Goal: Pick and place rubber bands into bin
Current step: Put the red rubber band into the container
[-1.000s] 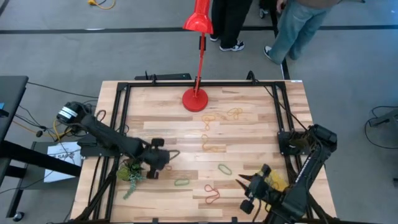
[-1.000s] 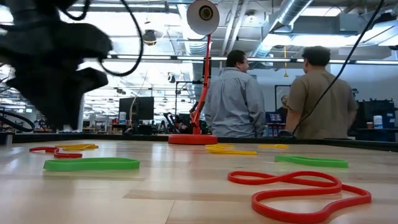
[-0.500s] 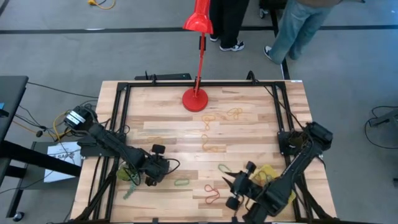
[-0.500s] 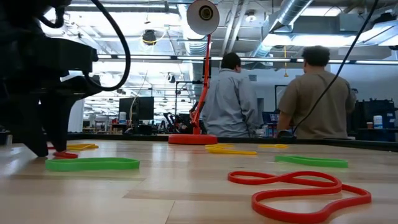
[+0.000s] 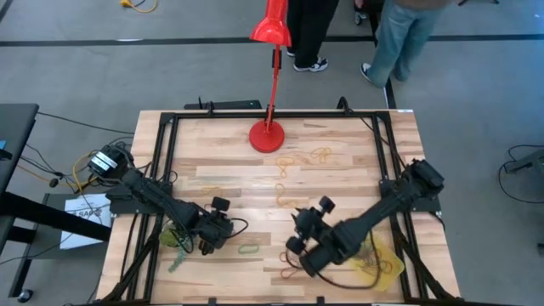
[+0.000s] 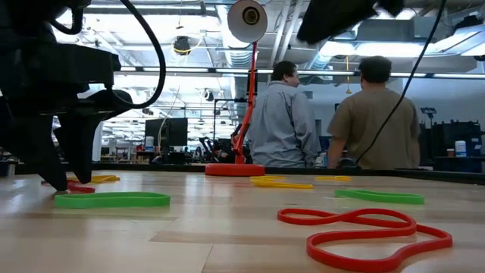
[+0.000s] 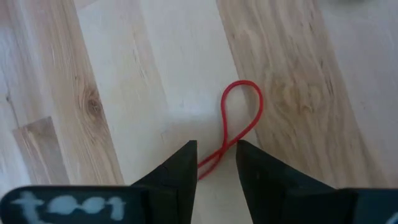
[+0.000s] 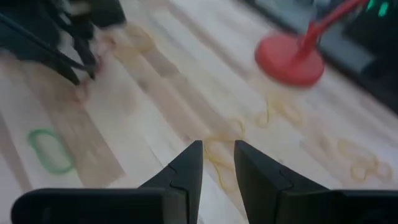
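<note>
Moved: right gripper [image 5: 293, 232] swung from front-right corner toward table [image 5: 357, 170] middle, narrowly parted, empty.
Left gripper [image 7: 216, 163]: slightly parted, straddling thin red band [image 7: 238, 126].
Bin [image 5: 384, 263]: front-right corner.

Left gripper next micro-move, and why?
Probably close the left gripper. Its fingers are down at the table with a gap between them, and one end of the red rubber band runs into that gap, so a pinch there should catch it.

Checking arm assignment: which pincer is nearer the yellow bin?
Right. The right pincer is out over the table centre, its arm passing beside the yellow bin; the left pincer sits across the table, at a red rubber band.
</note>
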`<control>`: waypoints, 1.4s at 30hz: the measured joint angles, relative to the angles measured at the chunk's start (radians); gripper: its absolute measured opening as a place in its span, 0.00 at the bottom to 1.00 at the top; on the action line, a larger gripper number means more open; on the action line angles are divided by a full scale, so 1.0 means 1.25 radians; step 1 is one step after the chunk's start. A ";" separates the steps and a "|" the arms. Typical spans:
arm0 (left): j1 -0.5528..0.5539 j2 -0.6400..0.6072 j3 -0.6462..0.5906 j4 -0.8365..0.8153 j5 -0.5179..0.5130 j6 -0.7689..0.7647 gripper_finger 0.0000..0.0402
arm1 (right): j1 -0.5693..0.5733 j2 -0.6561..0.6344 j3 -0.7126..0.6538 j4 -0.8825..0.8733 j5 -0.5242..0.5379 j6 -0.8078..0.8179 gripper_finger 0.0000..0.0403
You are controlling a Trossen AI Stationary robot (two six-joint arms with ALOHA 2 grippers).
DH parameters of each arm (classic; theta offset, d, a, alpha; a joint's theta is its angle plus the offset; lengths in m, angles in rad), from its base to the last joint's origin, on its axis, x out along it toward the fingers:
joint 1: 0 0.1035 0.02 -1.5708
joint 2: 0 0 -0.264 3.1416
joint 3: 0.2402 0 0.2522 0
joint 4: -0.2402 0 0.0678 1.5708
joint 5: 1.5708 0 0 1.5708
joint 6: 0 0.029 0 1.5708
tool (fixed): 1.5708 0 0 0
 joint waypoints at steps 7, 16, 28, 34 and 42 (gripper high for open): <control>0.009 0.000 0.000 0.012 0.009 0.061 0.26 | -0.115 0.000 0.000 0.002 -0.171 -0.019 0.22; 0.020 0.006 0.000 0.021 0.087 0.111 0.03 | -0.173 0.000 0.000 0.009 -0.204 -0.080 0.22; 0.053 -0.074 0.033 0.146 -0.127 0.334 0.00 | -0.127 -0.039 0.012 0.193 -0.138 -0.507 0.22; 0.145 -0.275 0.045 0.103 -0.104 0.466 0.00 | -0.090 -0.217 0.039 0.058 -0.083 -0.538 0.22; 0.372 -0.527 0.006 0.251 0.235 0.445 0.00 | -0.116 -0.475 -0.174 0.173 -0.112 -0.566 0.22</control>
